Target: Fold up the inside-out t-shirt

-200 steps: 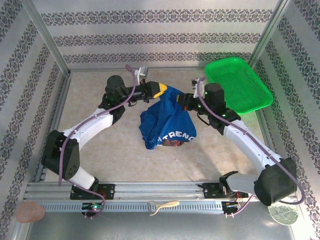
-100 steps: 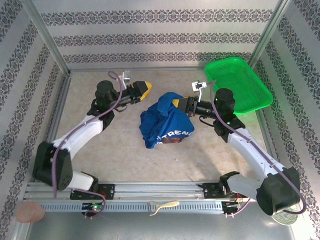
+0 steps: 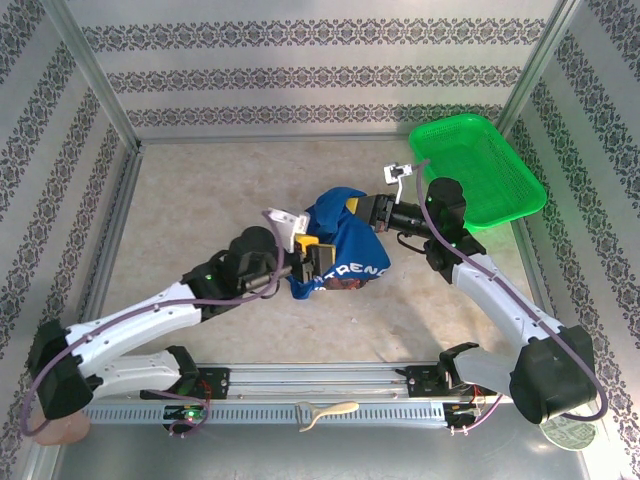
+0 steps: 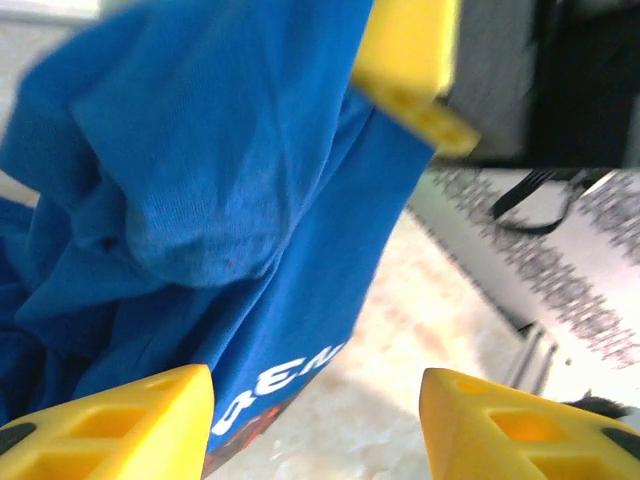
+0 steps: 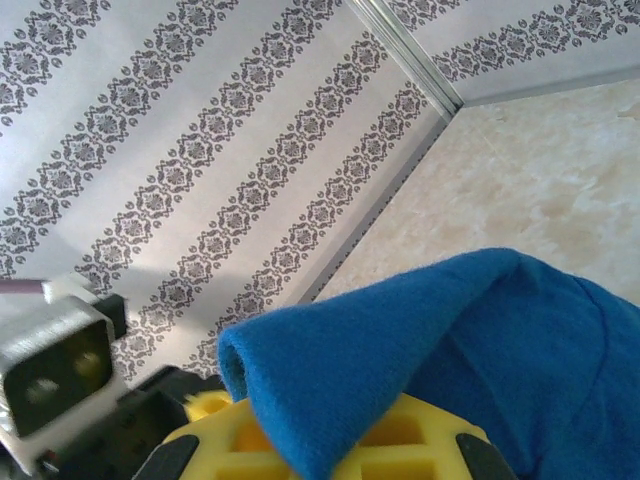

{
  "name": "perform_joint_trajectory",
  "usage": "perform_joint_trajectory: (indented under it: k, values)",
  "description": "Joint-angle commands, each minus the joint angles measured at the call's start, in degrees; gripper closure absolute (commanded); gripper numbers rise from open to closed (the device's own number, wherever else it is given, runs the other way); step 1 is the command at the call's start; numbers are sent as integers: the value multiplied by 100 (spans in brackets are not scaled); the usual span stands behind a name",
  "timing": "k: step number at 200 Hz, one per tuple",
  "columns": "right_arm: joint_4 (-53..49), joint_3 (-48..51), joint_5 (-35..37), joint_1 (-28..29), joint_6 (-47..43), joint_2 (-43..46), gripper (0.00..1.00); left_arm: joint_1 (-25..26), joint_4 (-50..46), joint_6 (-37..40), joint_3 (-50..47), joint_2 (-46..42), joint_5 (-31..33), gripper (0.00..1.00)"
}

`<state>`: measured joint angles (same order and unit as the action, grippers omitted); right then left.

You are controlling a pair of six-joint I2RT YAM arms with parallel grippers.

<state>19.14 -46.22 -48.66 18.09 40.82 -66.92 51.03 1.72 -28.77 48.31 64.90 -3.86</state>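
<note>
the royal-blue t-shirt (image 3: pixel 345 240) lies bunched at mid tabletop (image 3: pixel 200 210), its white lettering (image 3: pixel 355 270) facing the near side. the right claw (image 3: pixel 357 208) is clamped on a fold at the shirt's far edge, raised into a peak. the left claw (image 3: pixel 316 258) has its yellow fingers (image 4: pixel 120 420) apart at the shirt's near-left edge. a green mesh basket (image 3: pixel 480 165) sits far right.
</note>
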Motion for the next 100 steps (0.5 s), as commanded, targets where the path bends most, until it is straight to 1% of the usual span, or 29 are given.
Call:
perform_joint_trajectory:
  k: [1,23,38,54,73,81,91,97,100]
  values:
    - [192,64,133,-75,40,38,100,50,85,594,183,302,644,43]
    - [171,125,121,-117,76,55,100,63,236,829,380,652,786,42]
    - [152,170,131,-125,68,87,100,61,267,964,517,843,1011,41]
    - [104,211,157,-128,76,130,100,39,230,1009,660,1015,1454,38]
    - [107,277,137,-124,90,176,100,-121,237,1033,868,1207,1636,38]
    - [107,310,116,-126,104,183,100,-228,202,1015,987,1300,1587,41]
    - [108,361,112,-131,110,226,100,-376,24,1046,1206,1415,1467,47]
    - [108,388,112,-141,111,262,100,-469,-108,1087,1347,1471,1368,53]
    - [108,404,107,-150,111,271,100,-528,-166,1109,1407,1492,1280,58]
